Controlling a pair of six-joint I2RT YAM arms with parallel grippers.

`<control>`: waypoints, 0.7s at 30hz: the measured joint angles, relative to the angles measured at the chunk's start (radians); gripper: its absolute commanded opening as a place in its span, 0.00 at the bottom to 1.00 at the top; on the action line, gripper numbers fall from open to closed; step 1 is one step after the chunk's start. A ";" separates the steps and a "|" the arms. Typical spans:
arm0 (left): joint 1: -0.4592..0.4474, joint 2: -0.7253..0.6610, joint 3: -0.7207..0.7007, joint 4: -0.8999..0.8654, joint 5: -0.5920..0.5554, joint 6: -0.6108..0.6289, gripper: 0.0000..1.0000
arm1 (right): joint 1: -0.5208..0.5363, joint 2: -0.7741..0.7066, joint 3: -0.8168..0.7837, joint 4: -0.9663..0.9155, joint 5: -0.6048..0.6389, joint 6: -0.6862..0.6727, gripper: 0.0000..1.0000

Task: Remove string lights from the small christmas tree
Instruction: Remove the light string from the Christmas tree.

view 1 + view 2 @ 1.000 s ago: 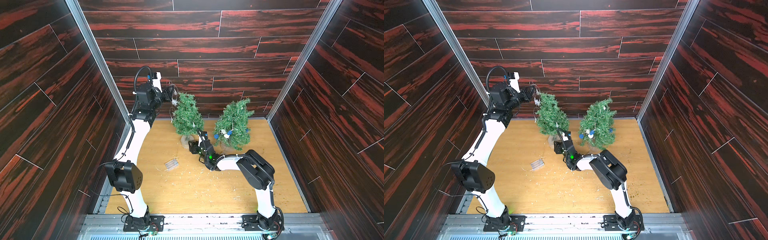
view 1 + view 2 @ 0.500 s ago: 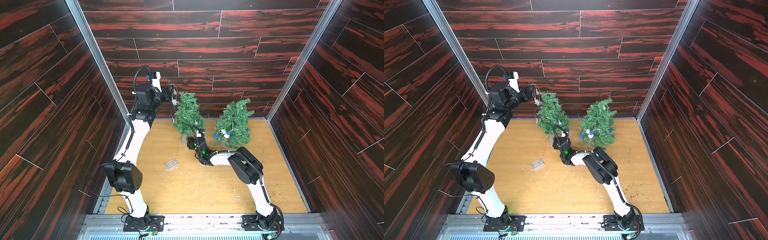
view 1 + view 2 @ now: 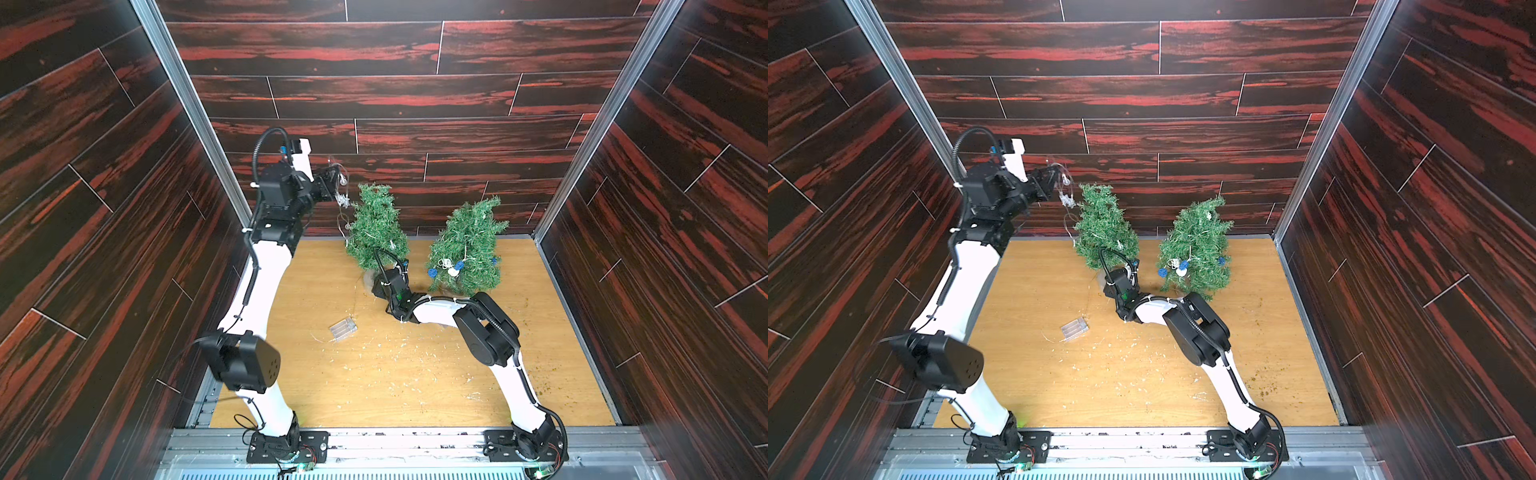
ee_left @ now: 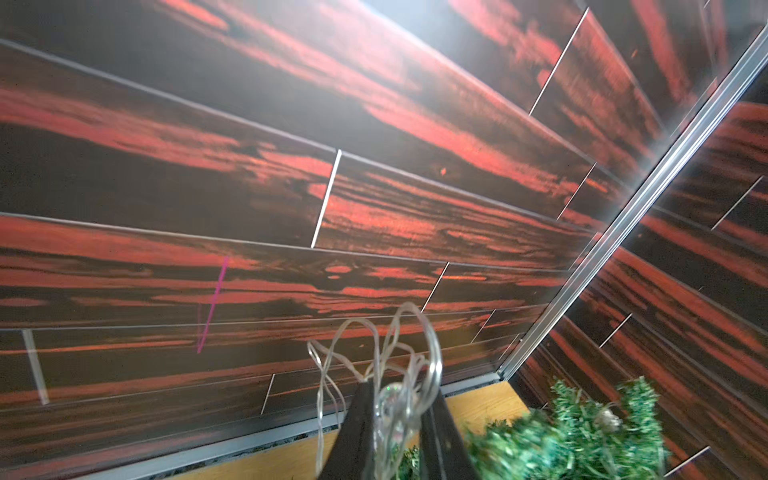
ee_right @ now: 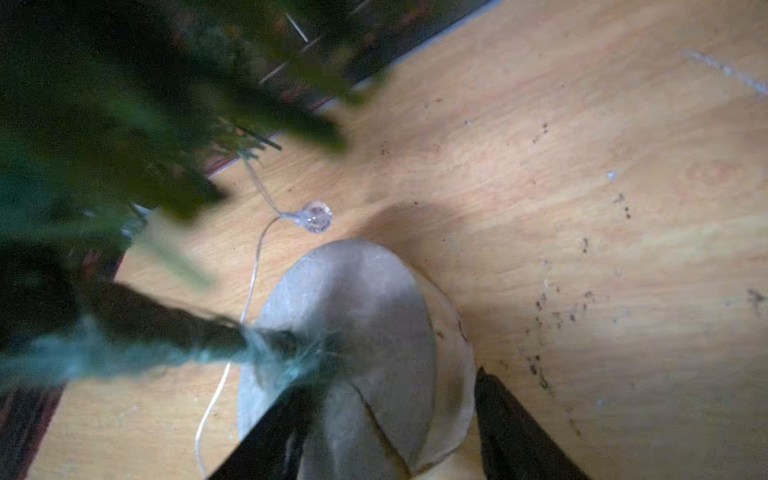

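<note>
green tree [image 3: 376, 232], blue and white balls [image 3: 458, 267], pale wire [image 4: 438, 365] (clear beads [image 5: 314, 216]), red-streaked dark walls [image 3: 395, 91].

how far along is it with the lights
Done: much of the silvery strand is off the left tree, its battery box on the table. In hand: left gripper pinches that strand's loops high; right gripper straddles the tree's base. Left: a light low on this tree, and the whole blue-and-white strand on the right tree.

White links [image 3: 266, 282], black joints [image 3: 245, 365], looped cables [image 3: 266, 135]
</note>
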State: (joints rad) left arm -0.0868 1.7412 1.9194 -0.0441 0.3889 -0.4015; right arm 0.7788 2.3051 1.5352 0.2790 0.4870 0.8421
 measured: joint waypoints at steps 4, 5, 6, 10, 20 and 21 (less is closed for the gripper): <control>0.010 -0.043 0.034 -0.088 -0.025 0.005 0.00 | 0.002 0.000 0.006 -0.018 0.000 0.040 0.65; 0.011 -0.053 0.050 -0.116 -0.034 0.008 0.00 | 0.002 0.000 0.009 -0.023 0.000 0.046 0.65; 0.012 -0.060 0.066 -0.141 -0.042 0.011 0.00 | 0.002 0.000 0.011 -0.029 0.000 0.052 0.65; 0.014 -0.086 0.153 -0.256 -0.062 0.019 0.00 | 0.003 0.001 0.023 -0.051 0.000 0.072 0.65; 0.014 -0.185 0.282 -0.447 -0.037 -0.011 0.00 | 0.005 0.001 0.030 -0.066 -0.005 0.074 0.65; 0.014 -0.198 0.282 -0.452 -0.026 -0.021 0.00 | 0.005 0.001 0.030 -0.066 -0.005 0.070 0.65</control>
State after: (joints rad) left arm -0.0727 1.5429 2.2017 -0.4961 0.3630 -0.4225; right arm 0.7834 2.3058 1.5654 0.2134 0.4824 0.9119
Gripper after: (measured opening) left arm 0.181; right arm 0.649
